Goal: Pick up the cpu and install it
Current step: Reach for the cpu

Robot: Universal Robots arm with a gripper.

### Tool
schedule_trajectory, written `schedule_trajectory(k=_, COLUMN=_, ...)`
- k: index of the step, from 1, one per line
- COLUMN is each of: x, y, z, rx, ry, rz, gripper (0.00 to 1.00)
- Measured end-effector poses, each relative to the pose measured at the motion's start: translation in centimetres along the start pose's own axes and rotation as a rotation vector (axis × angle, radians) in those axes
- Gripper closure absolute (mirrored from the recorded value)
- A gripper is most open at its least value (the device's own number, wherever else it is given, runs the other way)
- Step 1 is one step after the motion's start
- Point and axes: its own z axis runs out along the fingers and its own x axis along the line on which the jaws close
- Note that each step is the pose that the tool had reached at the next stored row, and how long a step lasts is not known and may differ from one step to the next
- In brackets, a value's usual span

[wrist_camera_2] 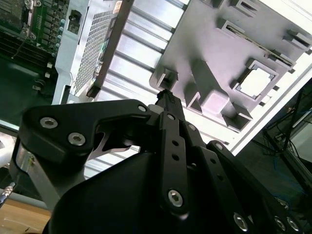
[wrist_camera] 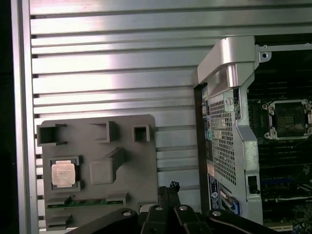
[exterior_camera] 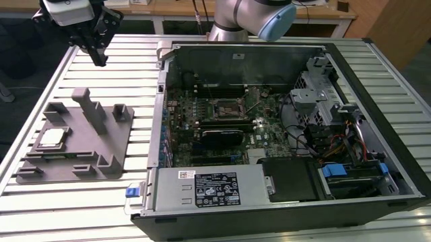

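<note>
The cpu (exterior_camera: 52,137) is a small silver square lying flat in a recess of the grey fixture block (exterior_camera: 101,151), on the exterior view's left. It also shows in the first wrist view as cpu (wrist_camera: 63,173) and, washed out bright, in the second as cpu (wrist_camera_2: 255,81). My gripper (exterior_camera: 101,61) hangs high above the table's far left corner, well behind the fixture, shut with nothing held. Its black fingertips (wrist_camera: 170,187) meet at a point, and the gripper (wrist_camera_2: 165,95) looks the same. The motherboard socket (exterior_camera: 225,107) sits in the open computer case, with the socket (wrist_camera: 287,118) framed in metal.
The open computer case (exterior_camera: 377,65) takes up the exterior view's middle and right, with a power supply (exterior_camera: 209,189) at the front and cables at the right. Upright posts (exterior_camera: 91,108) rise from the fixture. The slatted metal table (exterior_camera: 135,60) lies under everything.
</note>
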Motion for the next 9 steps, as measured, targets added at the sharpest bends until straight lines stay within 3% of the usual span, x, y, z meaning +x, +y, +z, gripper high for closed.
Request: schedule_trajectory(k=9, x=1.78, y=-0.13, z=-0.03, rx=0.0000, ry=0.0000, rz=0.000, gripper=0.89)
